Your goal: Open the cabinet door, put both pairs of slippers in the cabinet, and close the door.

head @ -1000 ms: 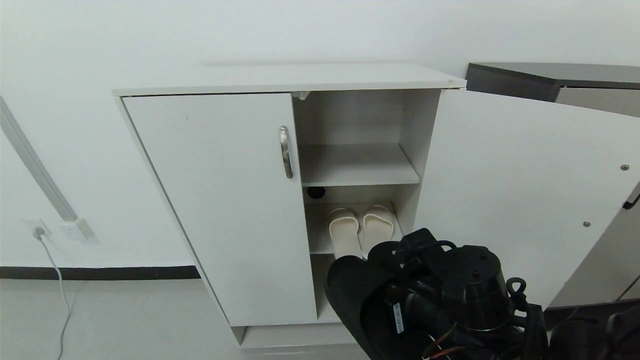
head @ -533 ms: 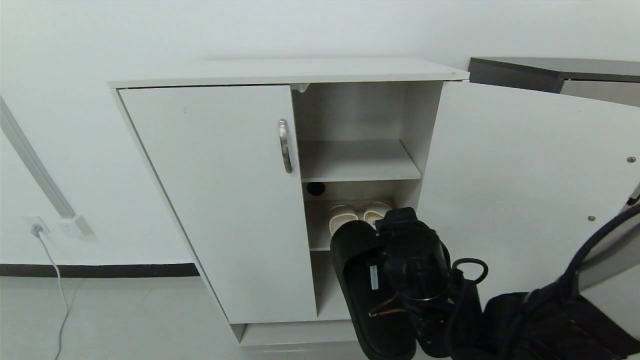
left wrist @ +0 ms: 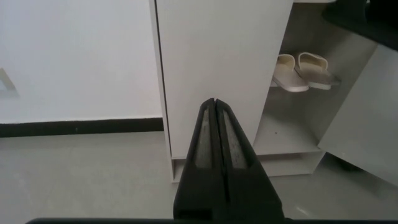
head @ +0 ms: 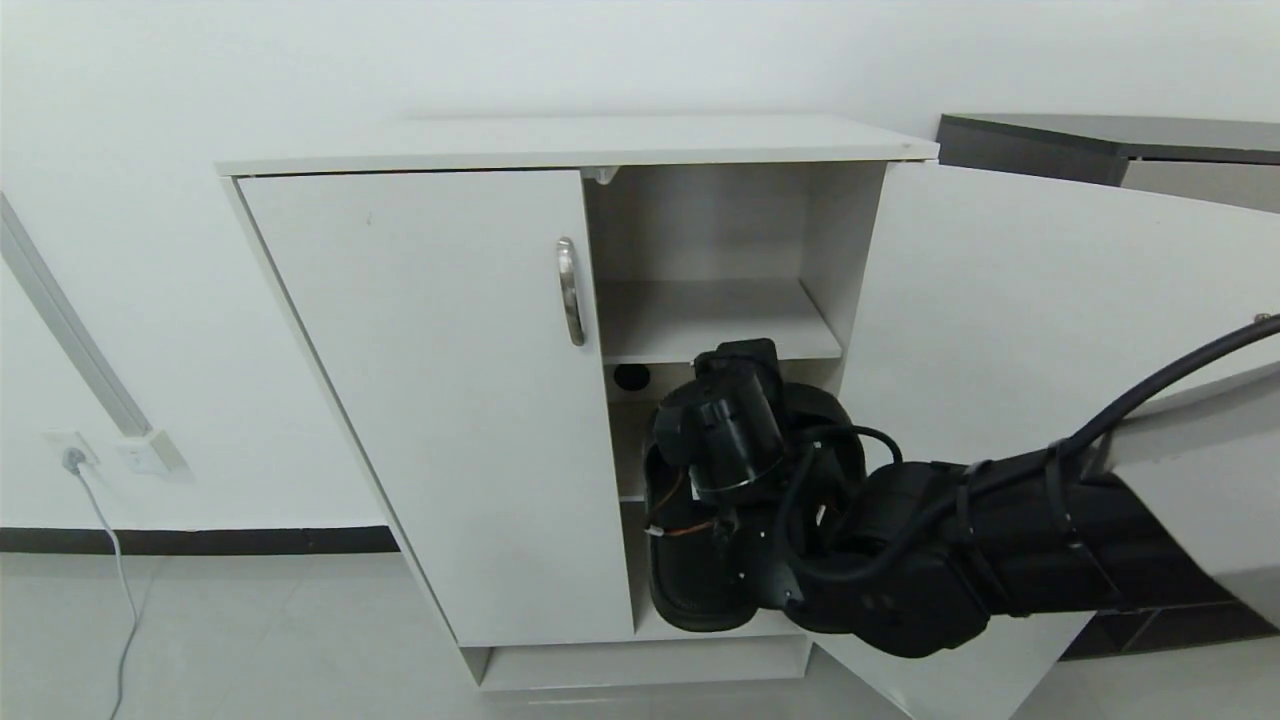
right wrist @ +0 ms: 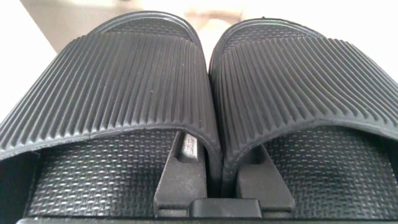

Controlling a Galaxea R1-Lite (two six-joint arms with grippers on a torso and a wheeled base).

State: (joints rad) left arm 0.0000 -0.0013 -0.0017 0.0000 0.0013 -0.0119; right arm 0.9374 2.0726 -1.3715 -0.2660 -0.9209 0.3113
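Ribbed black slippers [right wrist: 149,81], seemingly rubber, matt cabinet [head: 430,400]

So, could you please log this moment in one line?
right tool shut on black slippers; at open cabinet; white slippers inside; left tool shut

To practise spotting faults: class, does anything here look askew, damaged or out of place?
Nothing stands out. The white slippers sit side by side inside the cabinet; the right gripper holds the black slippers together at its open side.
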